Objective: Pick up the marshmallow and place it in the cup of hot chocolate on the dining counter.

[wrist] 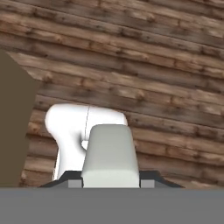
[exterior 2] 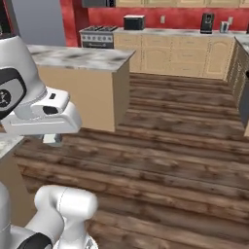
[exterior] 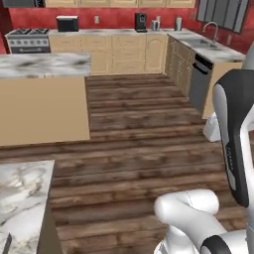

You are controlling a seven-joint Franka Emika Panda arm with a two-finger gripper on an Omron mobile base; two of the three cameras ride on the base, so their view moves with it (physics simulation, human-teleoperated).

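White marshmallow point(wrist: 109, 155) in hand point(wrist: 110, 183), fingertips mostly hidden.

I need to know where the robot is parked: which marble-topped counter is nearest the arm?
The counter at the left base view's lower left, beside the arm. The other counter stands across the wood floor, nearer the stove.

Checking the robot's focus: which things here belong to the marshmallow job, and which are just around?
Job: marshmallow, held in the shut gripper; near marble counter, likely the dining counter.
Just around: stove, coffee machine, sink, dishwasher.
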